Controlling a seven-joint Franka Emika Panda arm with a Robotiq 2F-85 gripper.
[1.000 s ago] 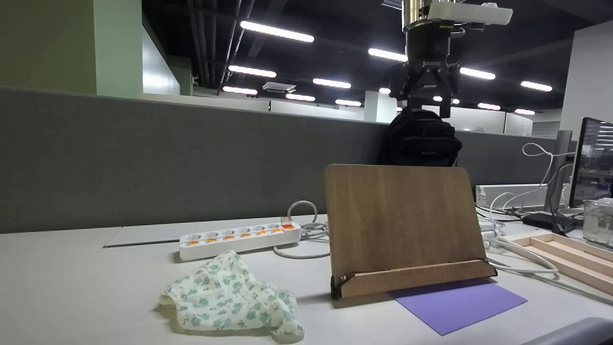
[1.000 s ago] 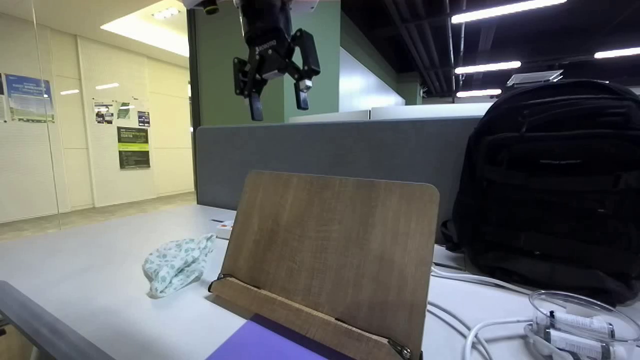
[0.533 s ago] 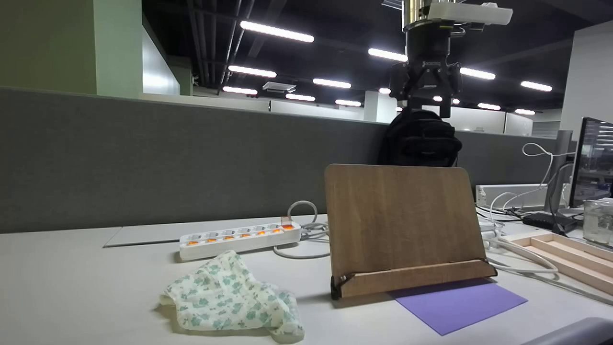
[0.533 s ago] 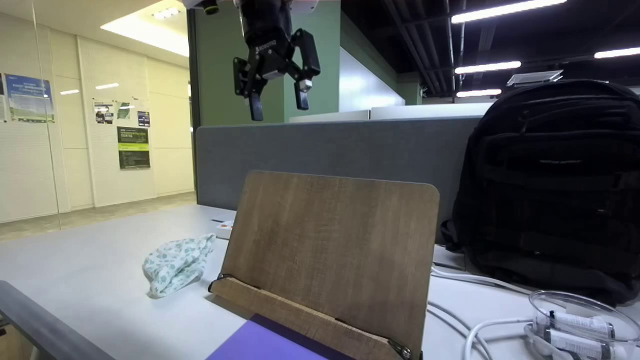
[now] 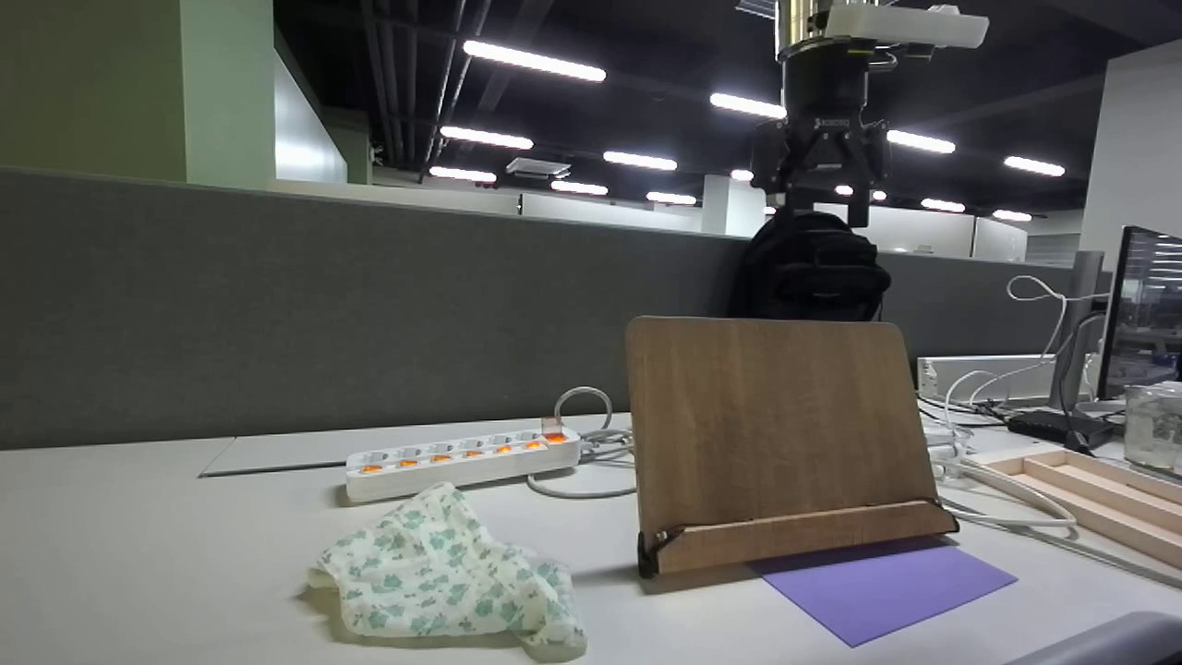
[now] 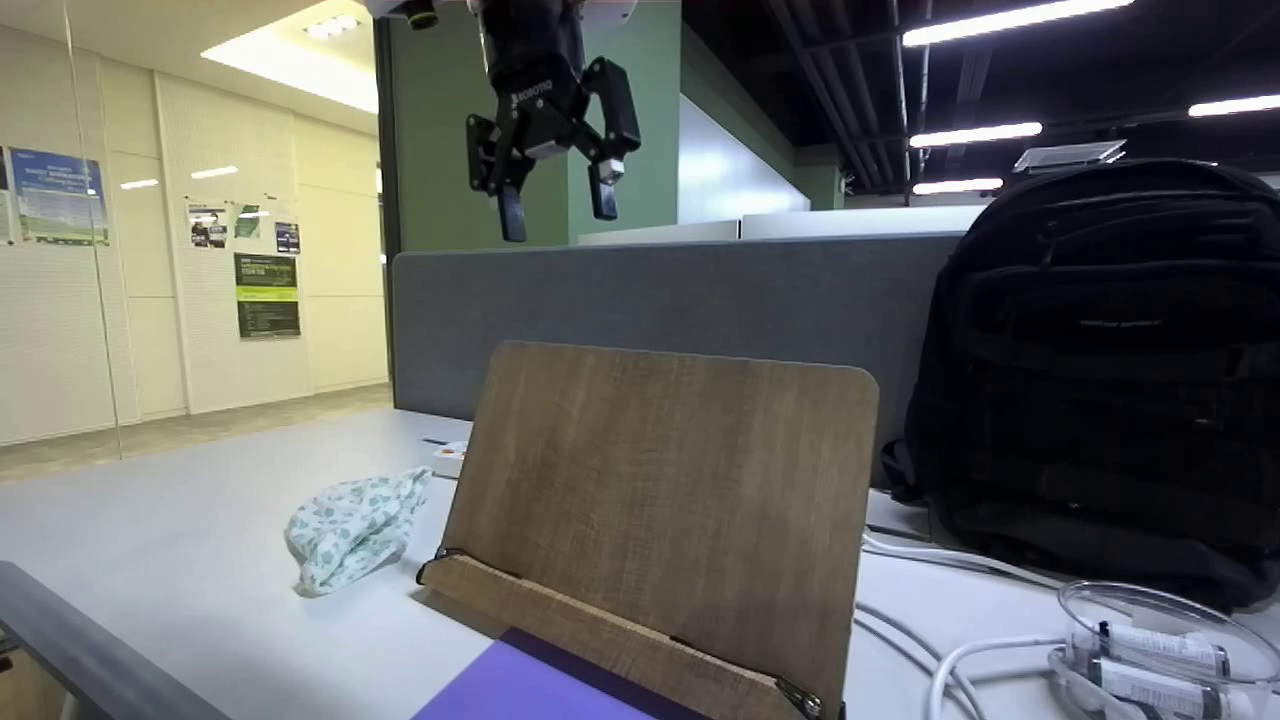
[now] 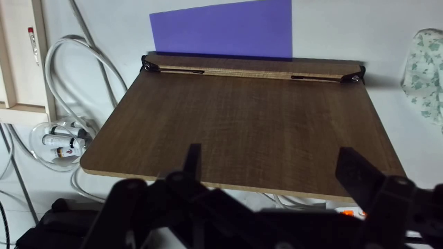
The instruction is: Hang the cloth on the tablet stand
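Note:
The cloth, pale with green floral print, lies crumpled on the table beside the tablet stand; it also shows in an exterior view and at the right edge of the wrist view, partly cut off. The tablet stand, a brown wooden board tilted back with a bottom ledge, stands bare in both exterior views and fills the middle of the wrist view. My gripper is open and empty, high above the stand; its fingers stand wide apart in an exterior view and the wrist view.
A white power strip with cables lies behind the cloth. A purple sheet lies under the stand's front. A black backpack, a clear container and a wooden tray are nearby. A grey partition runs behind.

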